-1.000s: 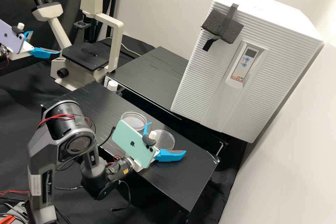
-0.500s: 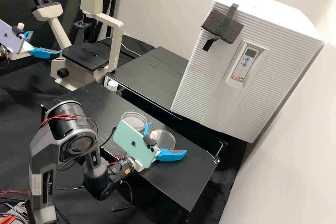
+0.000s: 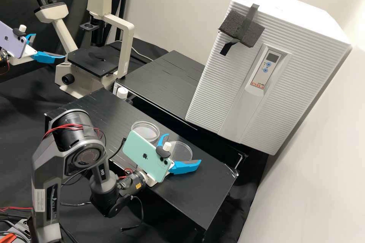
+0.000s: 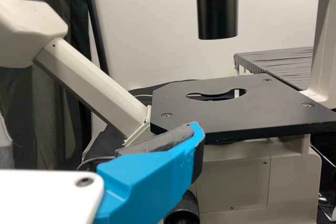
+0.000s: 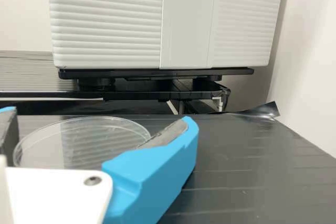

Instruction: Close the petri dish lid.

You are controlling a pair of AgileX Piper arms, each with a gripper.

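My right gripper [image 3: 183, 148] stands open low at the front tabletop in the high view, its fingers on either side of a clear round lid [image 3: 181, 152]. Seen from the right wrist, the lid [image 5: 79, 142] lies between the fingers of the right gripper [image 5: 100, 115], close to both pads; firm contact cannot be told. A petri dish [image 3: 145, 130] rests on the table behind, partly hidden by the phone. The left gripper [image 3: 49, 45] is open beside the microscope, holding nothing; in its wrist view the left gripper [image 4: 100, 125] is before the microscope stage.
The microscope [image 3: 91, 60] stands at the back left. A large white ribbed cabinet [image 3: 258, 68] is at the right, beyond the black table [image 3: 205, 193]. A white-capped bottle [image 3: 122, 93] stands near the table's back edge. A green phone [image 3: 146, 155] is mounted on the right gripper.
The right gripper's fingers have come slightly closer together, and the clear lid between them has shifted a little to the right in the high view. The left arm has stayed still.
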